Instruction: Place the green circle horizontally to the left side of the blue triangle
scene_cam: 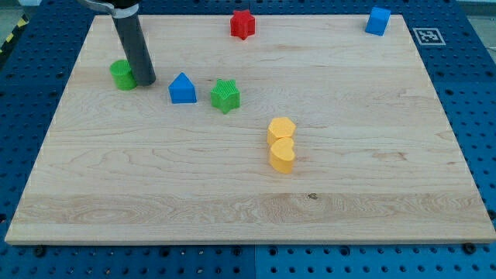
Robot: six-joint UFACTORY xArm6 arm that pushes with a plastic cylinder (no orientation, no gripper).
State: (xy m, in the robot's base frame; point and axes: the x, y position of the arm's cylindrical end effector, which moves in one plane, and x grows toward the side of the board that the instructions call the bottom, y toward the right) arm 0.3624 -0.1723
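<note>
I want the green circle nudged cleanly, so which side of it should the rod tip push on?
No grip is possible, only a push. My tip sits at the right edge of the green circle, between it and the blue triangle. The circle is round, so push through its centre, probably from its top side, to level it with the triangle.

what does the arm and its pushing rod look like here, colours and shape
Only the end shows: a straight, smooth, dark grey-black cylindrical rod entering from the view's top left under a wider black mount. My tip is plain and blunt. No cables, markings or labels show; the arm itself is out of frame.

Green circle [122, 75], blue triangle [182, 89], green star [225, 95], red star [242, 24].
</note>
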